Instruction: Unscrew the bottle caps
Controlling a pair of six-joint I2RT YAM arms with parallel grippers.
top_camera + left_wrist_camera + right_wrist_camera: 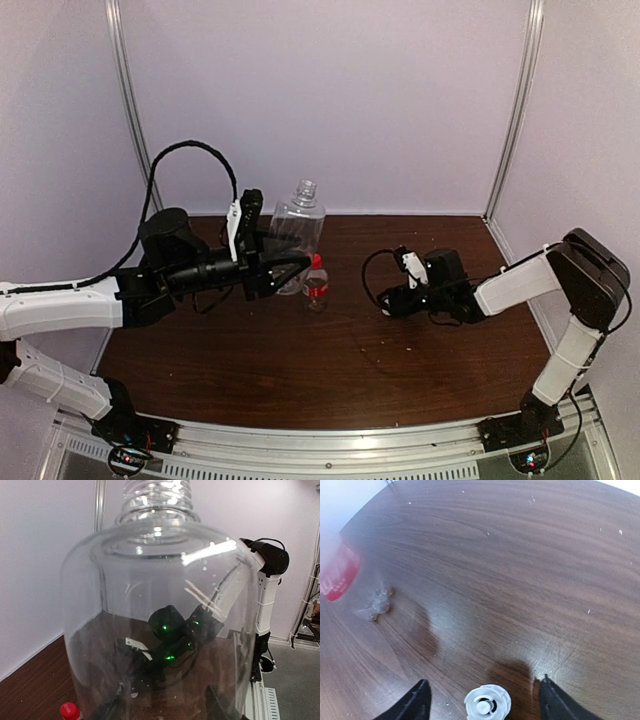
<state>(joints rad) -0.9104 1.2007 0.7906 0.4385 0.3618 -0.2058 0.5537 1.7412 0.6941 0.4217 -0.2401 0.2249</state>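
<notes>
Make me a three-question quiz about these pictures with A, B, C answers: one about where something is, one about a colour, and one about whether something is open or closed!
1. Where is the white cap? A on a shelf; B on the table, between the fingers of the right hand; C in a cup.
2. What colour is the cap on the small bottle? A blue; B green; C red.
3. How is the neck of the tall bottle? A bare, no cap; B capped; C taped.
Answers: B, the right wrist view shows it lying on the wood between the open fingers. C, a red top shows from above. A, bare threads show in the left wrist view.
</notes>
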